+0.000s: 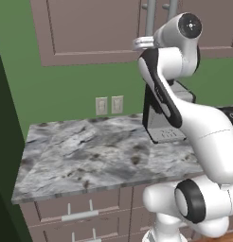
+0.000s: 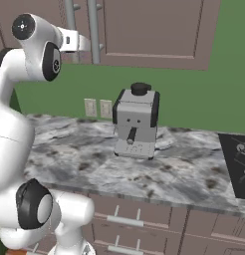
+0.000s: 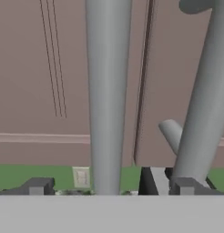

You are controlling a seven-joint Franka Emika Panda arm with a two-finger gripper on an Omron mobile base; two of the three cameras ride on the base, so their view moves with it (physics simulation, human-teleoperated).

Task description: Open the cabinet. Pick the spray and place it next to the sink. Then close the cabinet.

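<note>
Nearest, the white arm rises from the base and reaches up to the cabinet (image 1: 90, 28), whose two mauve-brown doors are shut. Its pincer (image 3: 109, 186) stands spread wide, one dark fingertip (image 3: 38, 185) to the left and the other to the right of the left door's bar handle (image 3: 108, 91), so that the grey bar runs up between them with a gap on each side and nothing is pinched. Just right of it, across the dark seam where the doors meet, the right door's bar handle (image 3: 205, 100) leans through the hand view, with one of its short mounting posts showing. Below the arm, the drawers (image 2: 139, 219) with small pale handles sit under the grey marbled counter (image 1: 90, 156). On that counter, toward the back wall, stands a grey and black coffee machine (image 2: 136, 124), upright and well apart from the counter's front edge. Farther right a black cooktop (image 2: 236, 164) lies set into the stone. Behind, on the green wall, two pale outlets (image 1: 110, 105) sit side by side, left of the coffee machine and under the cabinet.
</note>
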